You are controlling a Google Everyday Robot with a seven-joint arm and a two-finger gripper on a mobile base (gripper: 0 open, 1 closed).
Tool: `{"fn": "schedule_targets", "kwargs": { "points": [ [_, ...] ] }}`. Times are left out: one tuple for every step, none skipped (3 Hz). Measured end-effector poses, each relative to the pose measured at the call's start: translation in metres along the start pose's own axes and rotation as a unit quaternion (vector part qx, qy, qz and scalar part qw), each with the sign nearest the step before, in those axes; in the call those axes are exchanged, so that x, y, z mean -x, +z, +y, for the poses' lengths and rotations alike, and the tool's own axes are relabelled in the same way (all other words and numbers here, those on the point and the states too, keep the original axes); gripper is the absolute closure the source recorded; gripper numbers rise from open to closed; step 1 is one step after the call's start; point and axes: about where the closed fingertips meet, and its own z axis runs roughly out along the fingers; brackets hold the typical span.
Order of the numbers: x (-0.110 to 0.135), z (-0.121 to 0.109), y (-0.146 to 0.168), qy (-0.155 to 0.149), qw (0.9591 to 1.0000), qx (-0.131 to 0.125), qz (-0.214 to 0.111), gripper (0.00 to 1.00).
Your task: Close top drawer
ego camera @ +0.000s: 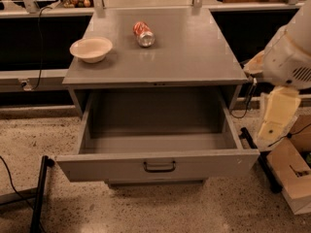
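The top drawer point(158, 165) of the grey metal cabinet is pulled far out and stands open. Its inside is bare. Its flat front panel faces me with a dark loop handle point(159, 167) at the centre. My gripper point(275, 120) hangs at the lower left end of the white arm point(291, 52). It is beside the drawer's right wall, a little above the front right corner, and apart from the drawer and the handle. The lower drawers are hidden under the open one.
On the cabinet top point(194, 57) sit a white bowl point(91, 49) at the left and a red soda can point(144, 34) lying on its side. A cardboard box point(294, 178) stands on the floor at the right. A black pole point(39, 193) and cables lie at the left.
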Motion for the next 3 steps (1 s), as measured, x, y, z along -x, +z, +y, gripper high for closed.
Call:
{"fn": "schedule_targets", "kwargs": {
  "points": [
    [0.016, 0.039, 0.047, -0.04, 0.9972, 0.039, -0.049, 0.0],
    [0.011, 0.052, 0.069, -0.025, 0.9968, 0.043, -0.064, 0.0],
    [0.011, 0.052, 0.069, -0.026, 0.9969, 0.042, -0.061, 0.0]
  ]
}}
